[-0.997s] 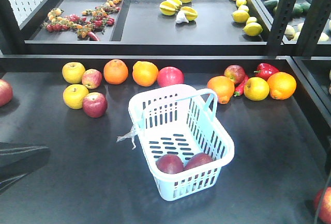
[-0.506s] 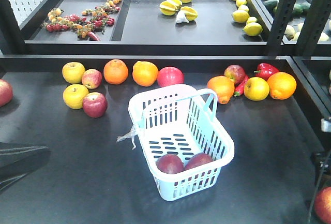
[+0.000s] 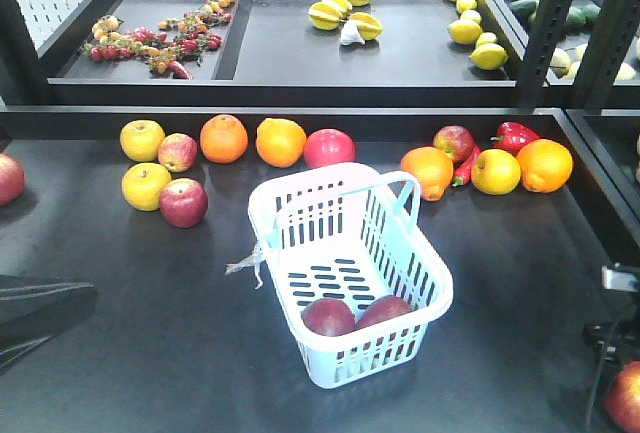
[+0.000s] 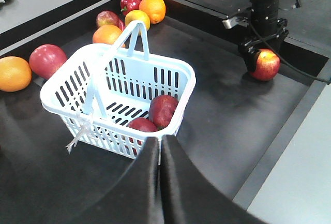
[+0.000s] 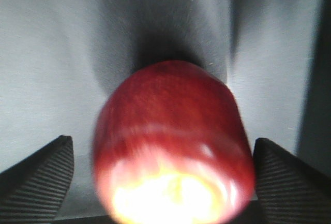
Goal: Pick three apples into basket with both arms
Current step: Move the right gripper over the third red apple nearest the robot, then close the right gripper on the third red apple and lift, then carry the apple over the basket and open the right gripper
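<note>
Straddling an apple beside the table's right rim, the right gripper stood spread, ungrasped. Left gripper pinched empty; bare tabletop surrounded the basket except behind, where fruit stood close

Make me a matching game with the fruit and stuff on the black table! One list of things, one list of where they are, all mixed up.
Things:
1. two dark red apples
2. red pepper
3. clear tag
4. red apple at the table's right edge

Places:
A. between the right tool's open fingers
B. hanging from the basket's left rim
C. in the basket, at its near end
D. back row, between a red apple and an orange

Pairs: 1-C, 2-D, 3-B, 4-A
</note>
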